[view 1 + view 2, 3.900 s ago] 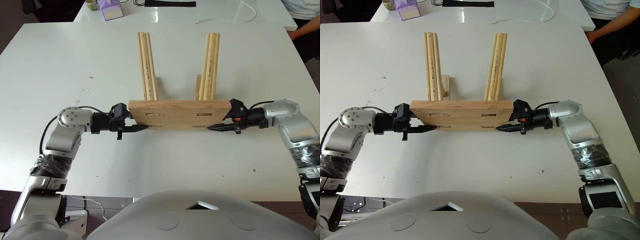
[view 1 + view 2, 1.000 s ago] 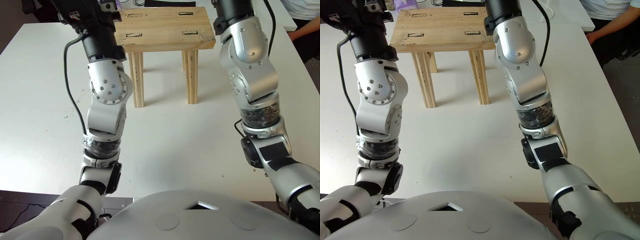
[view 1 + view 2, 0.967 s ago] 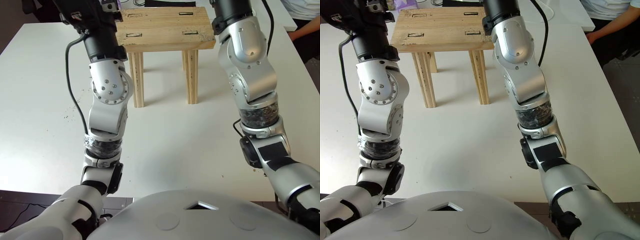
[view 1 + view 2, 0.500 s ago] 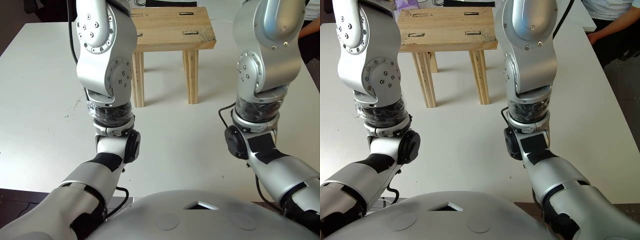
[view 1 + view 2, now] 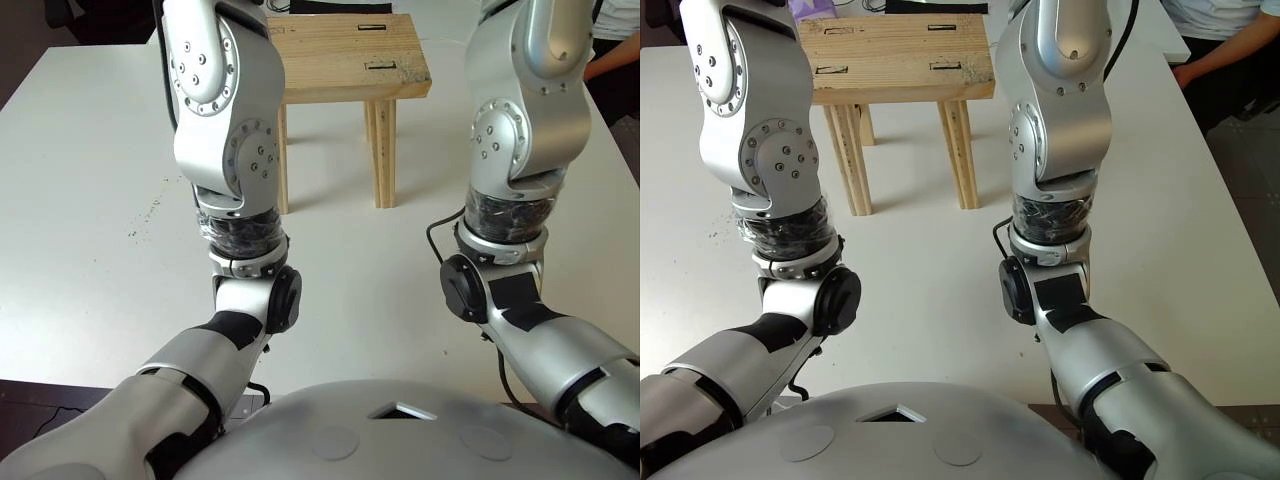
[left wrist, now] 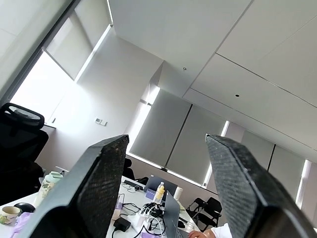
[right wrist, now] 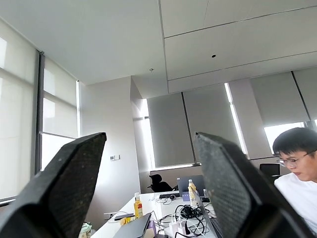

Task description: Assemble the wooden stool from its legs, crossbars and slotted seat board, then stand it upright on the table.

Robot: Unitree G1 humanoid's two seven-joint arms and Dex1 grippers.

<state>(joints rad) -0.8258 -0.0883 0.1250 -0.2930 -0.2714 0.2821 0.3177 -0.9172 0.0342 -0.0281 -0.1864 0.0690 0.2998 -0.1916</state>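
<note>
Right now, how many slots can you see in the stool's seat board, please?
4 in the seat board: front-left slot, front-right slot, far-left slot, far-right slot. None seems hidden.

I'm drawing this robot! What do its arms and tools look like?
The left arm and right arm are silver with round joints and black bands. A black cable loops beside the right arm. The left tool and right tool each have two dark, bumpy fingers.
</note>
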